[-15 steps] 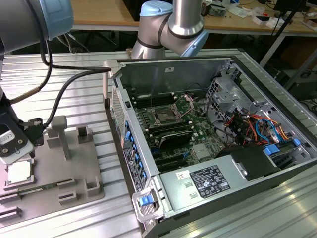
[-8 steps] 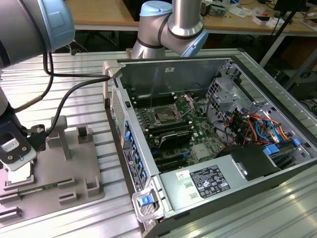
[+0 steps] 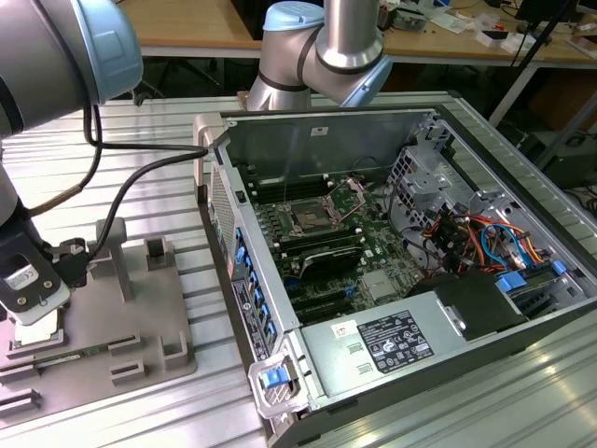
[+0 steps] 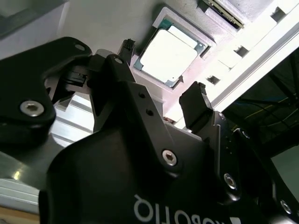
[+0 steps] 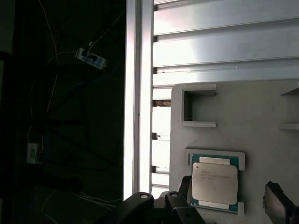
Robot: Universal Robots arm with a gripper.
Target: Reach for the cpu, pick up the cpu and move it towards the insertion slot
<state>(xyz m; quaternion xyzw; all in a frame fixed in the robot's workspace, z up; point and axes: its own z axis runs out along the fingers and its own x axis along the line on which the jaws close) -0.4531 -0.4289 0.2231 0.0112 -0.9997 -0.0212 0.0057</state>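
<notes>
End effector (image 4: 161, 66), fingers (image 4: 194, 106) apart, above cpu (image 4: 169, 55)

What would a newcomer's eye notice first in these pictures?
The open computer case occupies the exterior view's right, with the insertion slot on its motherboard. At that view's left the gripper hangs over a grey tray; in both wrist views its open fingers flank the cpu lying there.
</notes>
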